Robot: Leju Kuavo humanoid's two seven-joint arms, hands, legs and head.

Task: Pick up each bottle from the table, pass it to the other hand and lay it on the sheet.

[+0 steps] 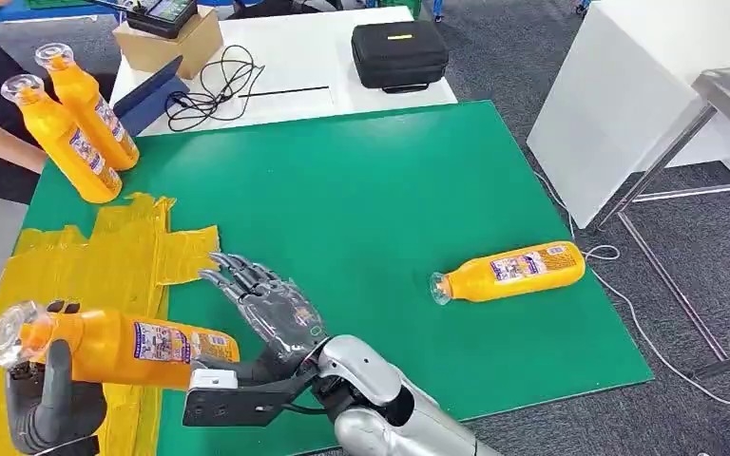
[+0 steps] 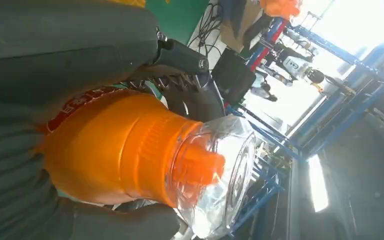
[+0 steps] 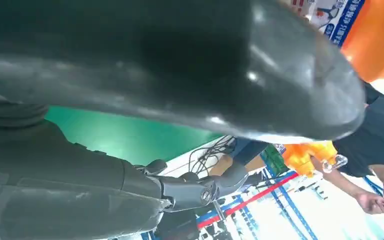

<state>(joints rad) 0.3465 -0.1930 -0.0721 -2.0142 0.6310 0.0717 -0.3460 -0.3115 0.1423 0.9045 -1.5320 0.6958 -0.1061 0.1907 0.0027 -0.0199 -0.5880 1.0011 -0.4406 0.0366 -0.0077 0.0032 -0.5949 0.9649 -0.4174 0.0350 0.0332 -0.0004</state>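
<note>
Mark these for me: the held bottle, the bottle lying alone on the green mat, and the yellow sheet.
held bottle (image 1: 119, 347), head view, on its orange body beside the label
lone bottle (image 1: 511, 272), head view, mid-body by the label
yellow sheet (image 1: 105, 256), head view, bare crinkled part

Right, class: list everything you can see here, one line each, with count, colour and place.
Bottles: four, orange. One in the left hand, two at the mat's far left corner, one lying on the mat's right side.
Sheet: one, yellow, crumpled, on the mat's left side.
Mat: one, green, covers the table.
Case: one, black, on the white table behind.
Cardboard box: one, brown, white table.
Cables: black, white table.
Person's arm: far left.
Left hand: grips the bottle.
Right hand: fingers spread, holding nothing.
</note>
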